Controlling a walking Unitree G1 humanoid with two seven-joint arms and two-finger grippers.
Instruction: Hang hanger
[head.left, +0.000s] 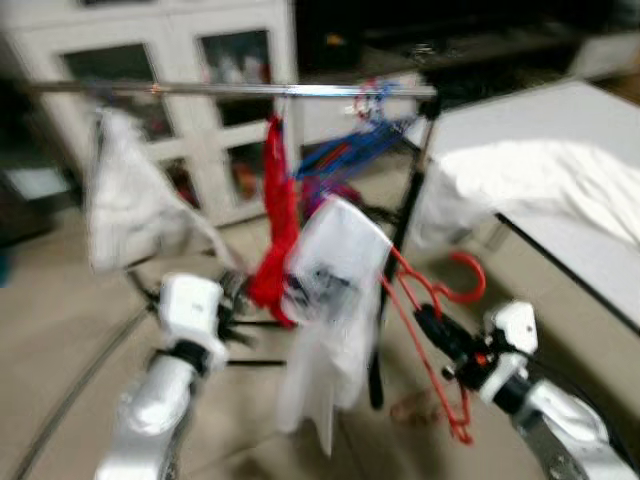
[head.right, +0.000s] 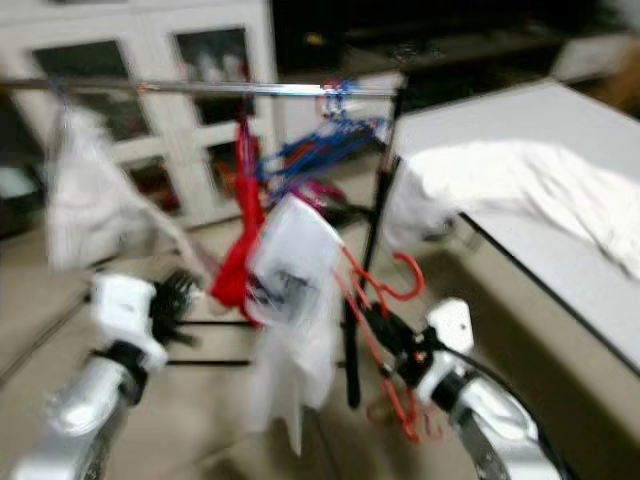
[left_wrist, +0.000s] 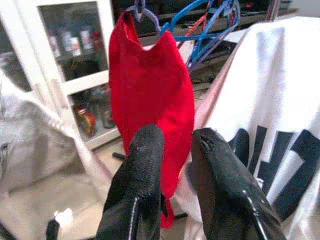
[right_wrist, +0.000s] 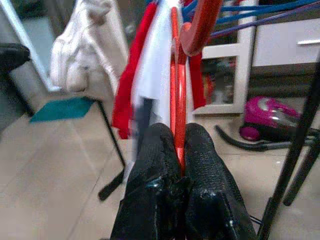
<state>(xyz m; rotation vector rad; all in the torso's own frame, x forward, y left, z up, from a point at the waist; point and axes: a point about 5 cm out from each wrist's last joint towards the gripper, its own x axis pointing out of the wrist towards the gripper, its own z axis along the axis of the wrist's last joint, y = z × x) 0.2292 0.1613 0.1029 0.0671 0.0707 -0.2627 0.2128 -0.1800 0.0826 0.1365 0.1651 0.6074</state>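
A red plastic hanger (head.left: 432, 298) carries a white shirt with dark print (head.left: 335, 300), and its hook (head.left: 468, 283) is free in the air below the rail. My right gripper (head.left: 432, 325) is shut on the hanger near its neck, seen close in the right wrist view (right_wrist: 180, 145). The metal rail (head.left: 230, 90) runs across above, well higher than the hook. My left gripper (head.left: 236, 300) is open in front of a red garment (left_wrist: 152, 90) that hangs from the rail, with nothing between its fingers (left_wrist: 145, 150). The eye views are blurred.
On the rail also hang a pale garment (head.left: 120, 200) at the left and several blue hangers (head.left: 350, 150) near the right end. The rack's black upright (head.left: 405, 220) stands behind the shirt. A table with a white cloth on it is at the right, white cabinets (head.left: 180, 60) behind.
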